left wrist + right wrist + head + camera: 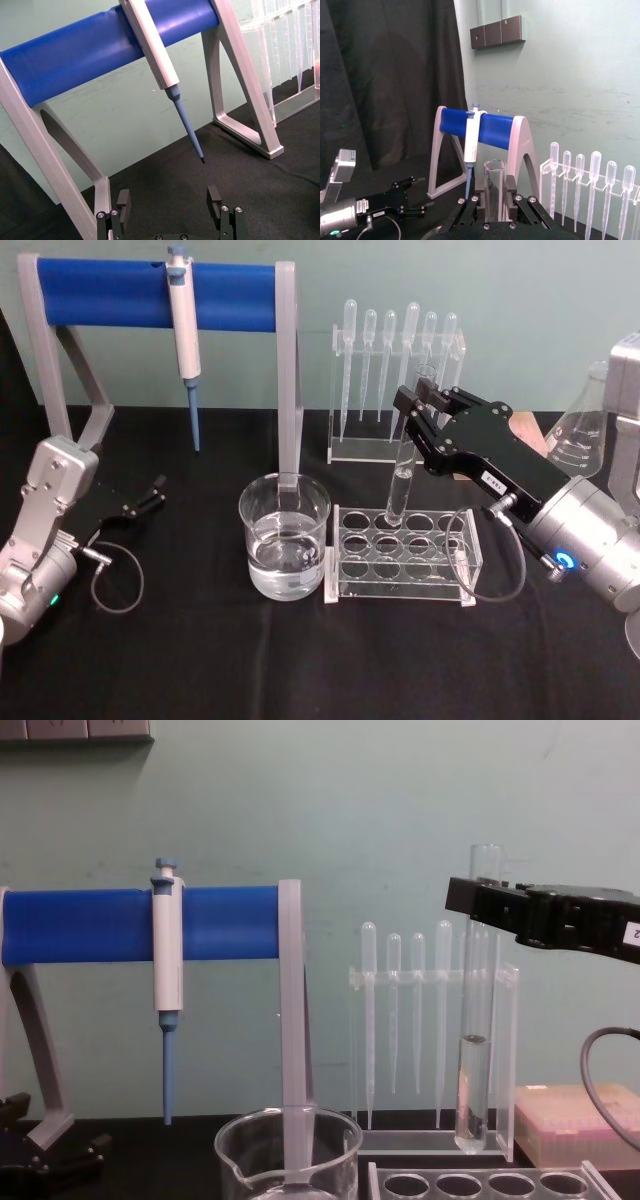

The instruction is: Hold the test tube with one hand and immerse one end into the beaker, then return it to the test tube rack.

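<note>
Black-clothed counter (200, 660): the black two-fingered right gripper (418, 398) has its jaws clamped on the long clear glass test tube (400, 480) near its rim, upright to hold its liquid, foot at the clear plastic rack (400, 592) beside the wide glass beaker (250, 525); left gripper (150, 492) idles, jaws open.

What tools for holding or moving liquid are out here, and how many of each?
test tube: 1
beaker: 1
flask: 1
droppers: 6
pipette: 1
Total: 10
</note>
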